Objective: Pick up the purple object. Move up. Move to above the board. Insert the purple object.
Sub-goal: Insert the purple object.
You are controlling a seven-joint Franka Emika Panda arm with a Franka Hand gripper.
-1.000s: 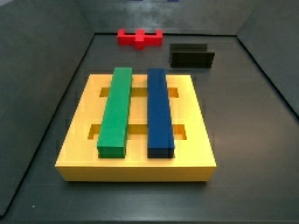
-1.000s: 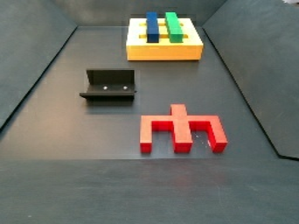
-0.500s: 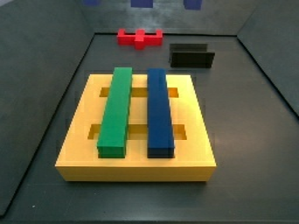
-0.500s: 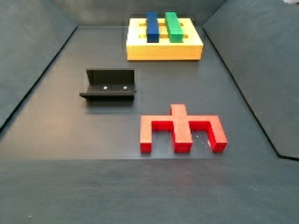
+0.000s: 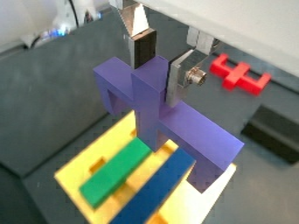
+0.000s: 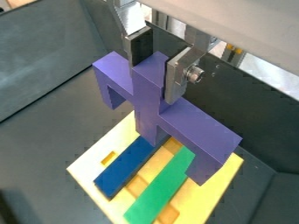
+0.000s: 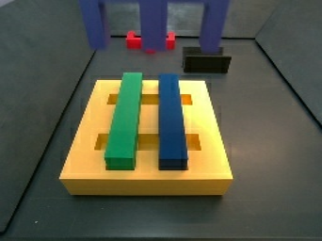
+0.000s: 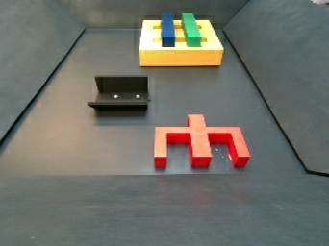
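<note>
My gripper point(image 5: 162, 63) is shut on the raised central stem of the purple object point(image 5: 176, 122), one silver finger on each side of it; both wrist views show this, gripper point(image 6: 160, 63) and purple object point(image 6: 176, 122) alike. The piece hangs in the air over the yellow board point(image 5: 87, 171), which also shows below it in a wrist view point(image 6: 87, 162). In a side view the purple stem and legs point(image 7: 151, 24) hang down from the top edge above the far end of the board point(image 7: 145, 179); the gripper itself is out of that view. The board point(image 8: 180, 58) carries a green bar point(image 7: 122, 118) and a blue bar point(image 7: 171, 118).
A red block point(image 8: 199, 142) lies on the dark floor away from the board and shows in a wrist view point(image 5: 239, 74). The black fixture point(image 8: 119, 94) stands between the red block and the board, seen also behind the board point(image 7: 208, 62). Dark walls ring the floor.
The purple object has come down into the side view from the top edge, above the board's far end. Nothing else has moved.
</note>
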